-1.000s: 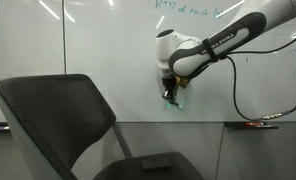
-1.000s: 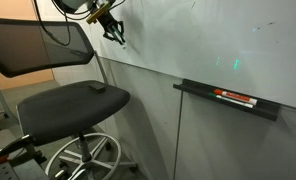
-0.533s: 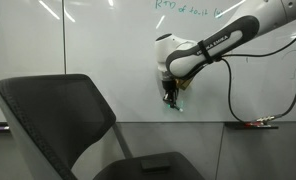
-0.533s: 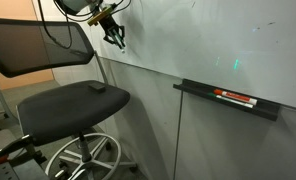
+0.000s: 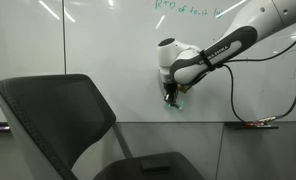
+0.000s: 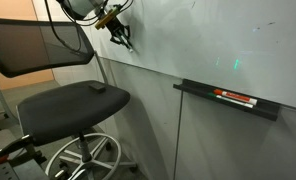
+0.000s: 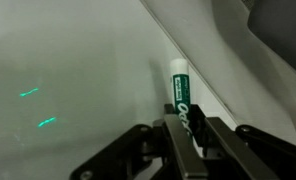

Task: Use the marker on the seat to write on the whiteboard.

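Observation:
My gripper [image 7: 191, 135] is shut on the marker [image 7: 181, 100], a white stick with a green label that points away from me at the whiteboard [image 7: 68, 60]. In both exterior views the gripper [image 5: 170, 96] [image 6: 121, 32] is held against the whiteboard [image 5: 108, 40] [image 6: 208, 40], and the marker [image 6: 128, 43] sticks out of it toward the board. A faint green mark [image 5: 176, 107] shows above the tip. The seat [image 6: 73, 103] stands under the arm, and its broad backrest [image 5: 58, 110] fills the near left.
A ledge [image 6: 233, 100] on the wall holds reddish and white pens [image 6: 233, 96]. A small dark object [image 6: 95, 87] lies on the seat cushion. Green handwriting [image 5: 188, 8] runs along the top of the board. A black cable [image 5: 233, 95] hangs from the arm.
The gripper and marker have shifted a little sideways along the board while staying shut. The arm's elbow has swung slightly.

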